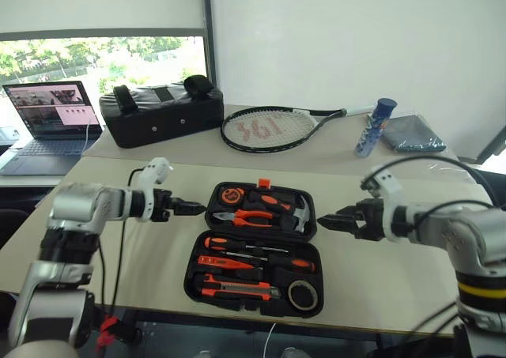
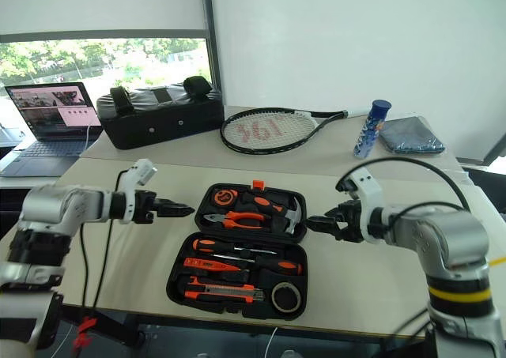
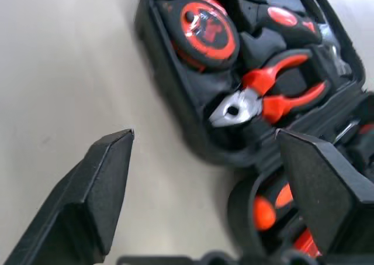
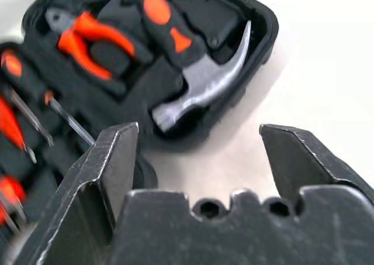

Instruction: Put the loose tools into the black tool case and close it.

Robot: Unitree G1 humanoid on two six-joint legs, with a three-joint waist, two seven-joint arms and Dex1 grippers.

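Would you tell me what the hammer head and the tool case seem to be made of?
Hammer head: apparently polished steel, silvery with bright highlights along the claw. Tool case: looks like moulded black plastic, matte, with shaped recesses fitted to each tool.

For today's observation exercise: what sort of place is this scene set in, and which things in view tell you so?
Probably an office or lab workroom: plain tables by a window, an open laptop on a side desk, and mixed props laid out, such as a tool case and a racket.

Matt black plastic case (image 1: 207, 273) — shiny steel hammer (image 4: 201, 89)
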